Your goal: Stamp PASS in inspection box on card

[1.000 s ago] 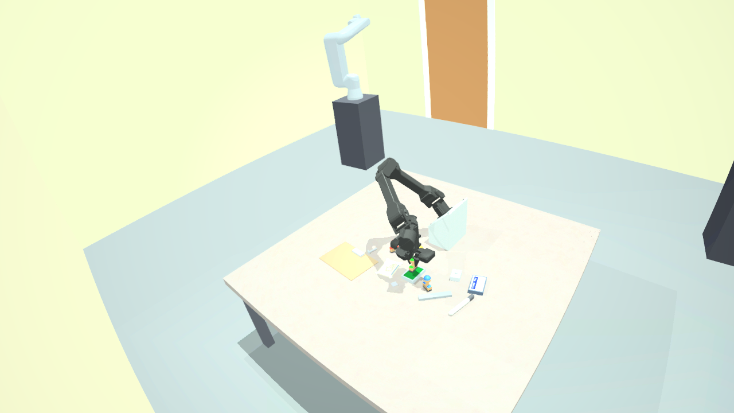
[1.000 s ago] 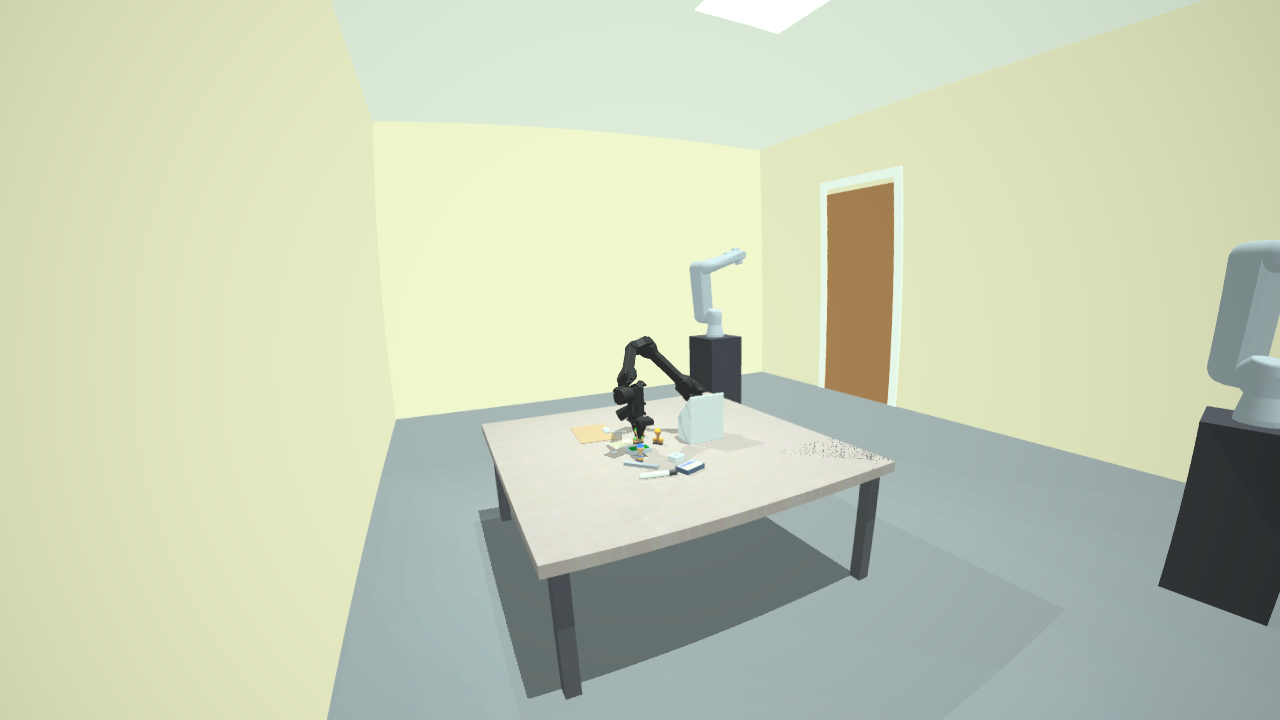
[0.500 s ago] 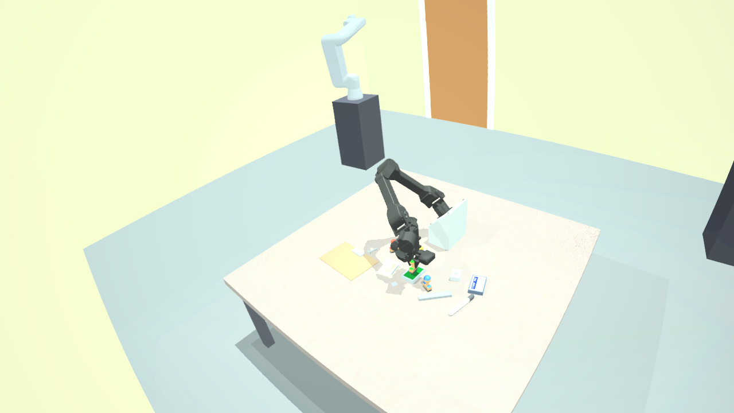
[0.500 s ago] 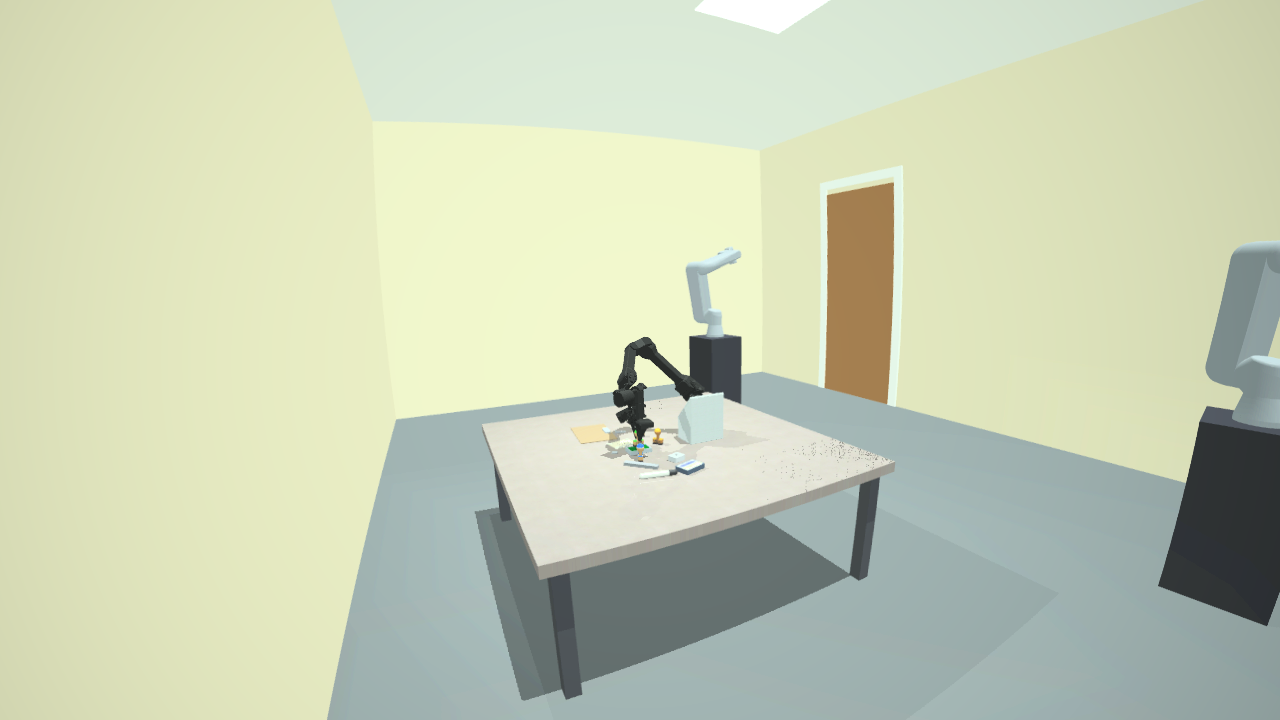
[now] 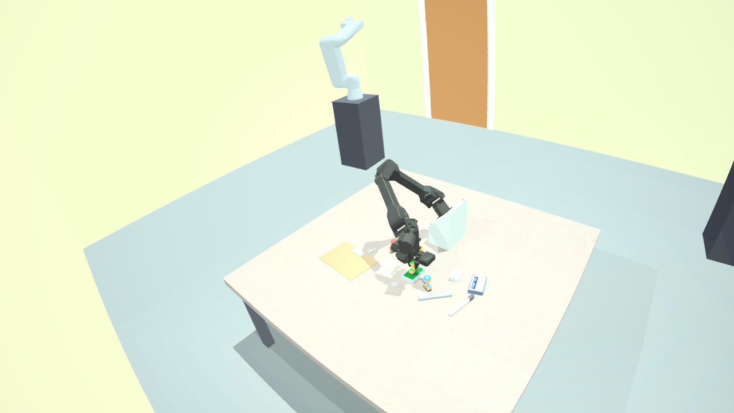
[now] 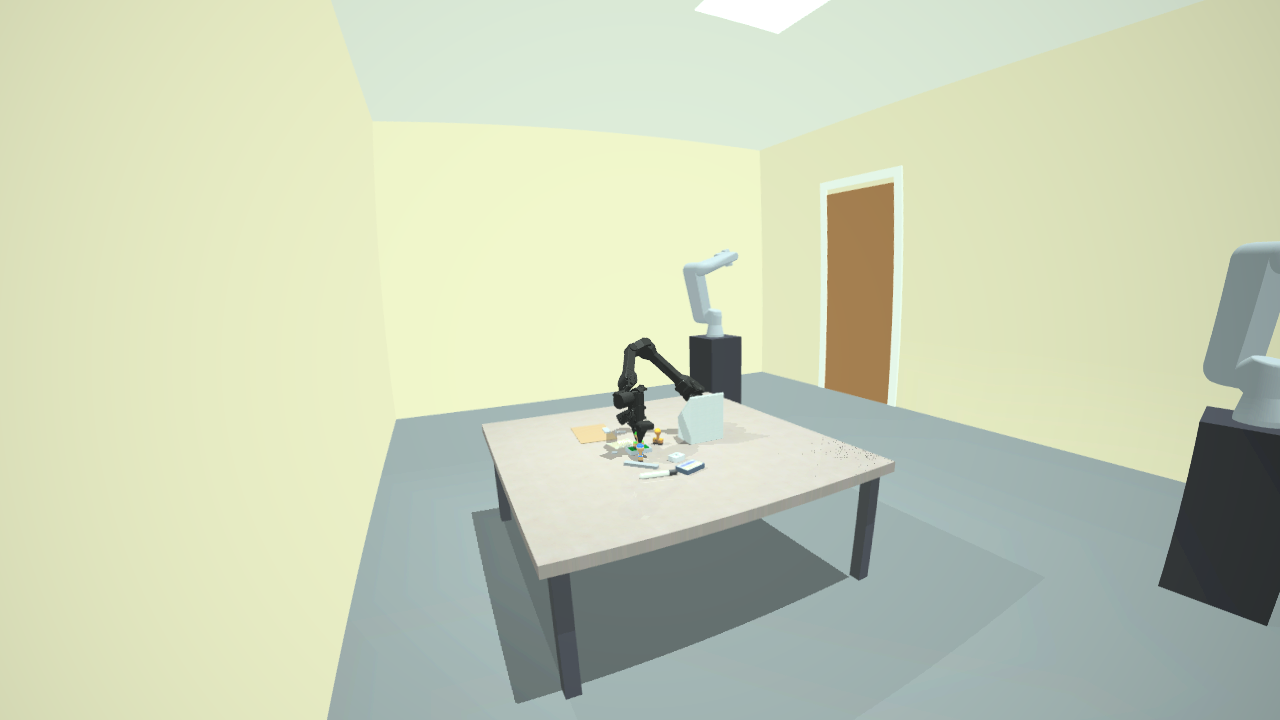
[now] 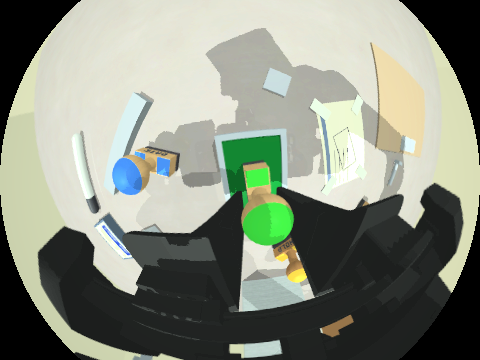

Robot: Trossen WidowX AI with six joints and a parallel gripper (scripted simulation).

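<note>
My gripper [image 5: 414, 264] [image 6: 640, 436] [image 7: 259, 194] is shut on the green-topped stamp [image 5: 412, 265] [image 7: 267, 222], holding its wooden neck. The stamp is upright, its block over the green ink pad [image 5: 408, 275] [image 7: 250, 147]; I cannot tell whether its underside touches the pad. Its lettering is hidden, so the word PASS cannot be read. The card [image 5: 388, 268] [image 7: 342, 111] lies beside the pad, to the right in the wrist view, with pale tape at its corners. A thin-lined box with dark strokes shows on the card, partly in shadow; no green print is visible there.
A blue stamp [image 5: 426, 279] [image 7: 131, 175] stands near the pad. A yellow stamp [image 6: 657, 434] [image 7: 296, 271] and red stamp [image 5: 393, 242] are close to the arm. A pale bar [image 5: 434, 296], marker [image 5: 460, 306], blue-white box [image 5: 477, 285], tan sheet [image 5: 346, 259] and pale panel [image 5: 451, 228] surround the work.
</note>
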